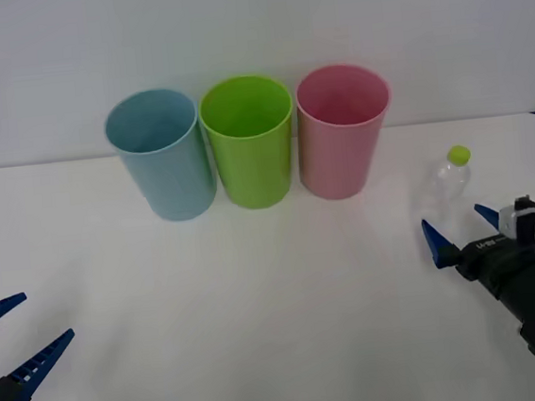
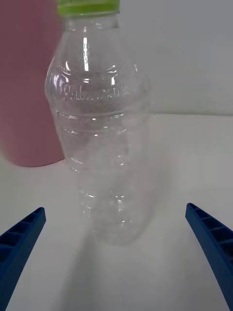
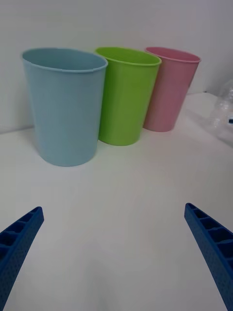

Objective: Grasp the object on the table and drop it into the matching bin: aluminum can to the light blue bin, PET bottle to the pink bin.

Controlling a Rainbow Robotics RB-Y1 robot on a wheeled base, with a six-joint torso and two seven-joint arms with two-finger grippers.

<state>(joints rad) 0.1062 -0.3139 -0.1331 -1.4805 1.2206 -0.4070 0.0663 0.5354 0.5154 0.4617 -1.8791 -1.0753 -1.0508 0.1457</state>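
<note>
A small clear PET bottle (image 1: 450, 186) with a yellow-green cap stands upright on the white table (image 1: 260, 315), to the right of the pink bin (image 1: 342, 132). My right gripper (image 1: 460, 229) is open just in front of the bottle, its fingers apart on either side. The right wrist view shows the bottle (image 2: 99, 126) close ahead between the open fingers (image 2: 208, 243), with the pink bin (image 2: 26, 82) behind it. The light blue bin (image 1: 161, 154) stands at the left of the row. My left gripper (image 1: 10, 334) waits open at the table's near left.
A lime green bin (image 1: 250, 140) stands between the light blue and pink bins, all three touching or nearly so along the back. The left wrist view shows the same row: blue (image 3: 65, 104), green (image 3: 126, 95), pink (image 3: 170, 87). A wall runs behind.
</note>
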